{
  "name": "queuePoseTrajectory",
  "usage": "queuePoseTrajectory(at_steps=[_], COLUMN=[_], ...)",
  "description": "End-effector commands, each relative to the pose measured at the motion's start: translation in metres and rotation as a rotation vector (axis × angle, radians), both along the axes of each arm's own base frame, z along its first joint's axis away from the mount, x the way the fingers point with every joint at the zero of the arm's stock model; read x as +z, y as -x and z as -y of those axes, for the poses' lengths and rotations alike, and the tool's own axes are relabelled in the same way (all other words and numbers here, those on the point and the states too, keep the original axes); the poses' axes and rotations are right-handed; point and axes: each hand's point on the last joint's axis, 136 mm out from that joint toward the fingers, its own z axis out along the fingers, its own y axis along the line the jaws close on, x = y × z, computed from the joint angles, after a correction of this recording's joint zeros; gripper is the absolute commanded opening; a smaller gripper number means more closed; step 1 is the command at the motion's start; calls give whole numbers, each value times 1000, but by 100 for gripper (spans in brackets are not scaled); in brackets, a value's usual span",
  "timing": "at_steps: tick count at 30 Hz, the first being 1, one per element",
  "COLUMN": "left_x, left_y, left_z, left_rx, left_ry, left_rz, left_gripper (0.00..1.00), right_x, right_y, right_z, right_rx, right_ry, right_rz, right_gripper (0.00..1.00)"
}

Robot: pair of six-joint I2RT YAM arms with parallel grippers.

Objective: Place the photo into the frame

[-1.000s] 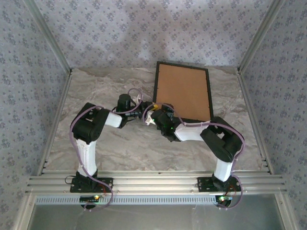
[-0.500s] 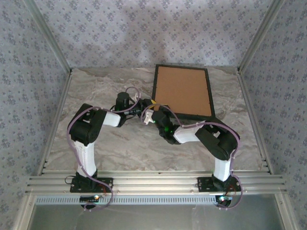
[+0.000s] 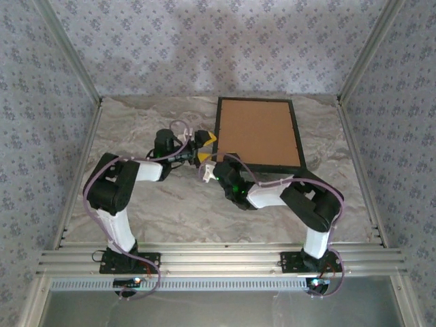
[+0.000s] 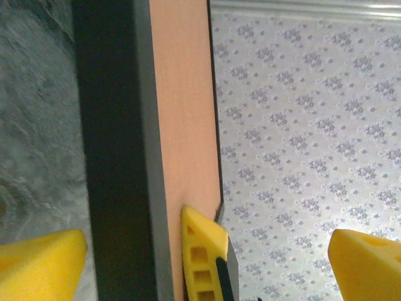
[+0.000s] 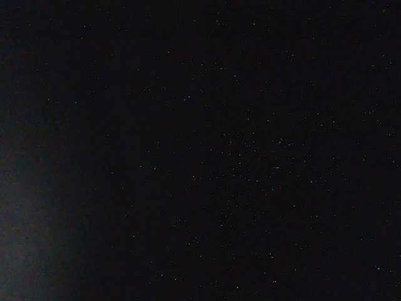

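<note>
1. the frame (image 3: 217,129) lies on the far right part of the table (image 3: 157,211). Its far edge is close to the table's far edge, its right side is well short of the right edge, and its near-left corner sits about mid-table.
2. A brown backing board (image 3: 259,133) fills the black rim, face up.
3. The left gripper (image 3: 204,141) is at the frame's left edge, close to that near-left corner, pointing right at it.
4. Left jaws are spread wide. On the left wrist camera its yellow fingertips (image 4: 41,263) sit at the two lower corners, with the black rim and a strip of board between them. They're clamped on nothing.
5. Same camera: a third yellow pad (image 4: 199,251) with holes rests against the board right by the rim. It is the right gripper's.
6. The right gripper (image 3: 210,170) is at the frame's near-left corner, just beside the left gripper. Its arm comes in from the right along the frame's near edge.
7. Right jaws: cannot tell if they're apart, together or gripping. From above, the wrist body hides the fingers, and the right wrist camera is too dark to read.
8. The papered wall (image 4: 301,125) shows past the board's edge on the left wrist camera. Cannot tell if that corner is lifted off the table.
</note>
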Motion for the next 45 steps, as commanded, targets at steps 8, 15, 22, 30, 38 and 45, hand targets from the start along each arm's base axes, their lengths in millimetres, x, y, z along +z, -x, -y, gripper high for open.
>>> queuePoseTrajectory(at_steps=[8, 15, 22, 30, 38, 45], left_x=[-6, -4, -3, -6, -6, -5], left_y=[-14, -19, -17, -20, -26, -27], left_z=[-76, -102, -101, -102, -97, -74], left_rx=[142, 184, 158, 150, 160, 124], left_ry=[-134, -155, -148, -158, -151, -158], left_rz=[43, 50, 72, 68, 62, 64], left_gripper=[98, 98, 99, 99, 99, 99], right_x=[96, 182, 212, 178, 114, 50], right_y=[19, 18, 21, 36, 65, 75], right_z=[-33, -34, 27, 155, 241, 264], right_rx=[-80, -143, -262, -588, -857, -1045], right_ry=[-399, -716, -1064, -1420, -1659, -1813], right_rz=[-65, 39, 90, 124, 72, -60], right_gripper=[0, 0, 0, 0, 0, 0])
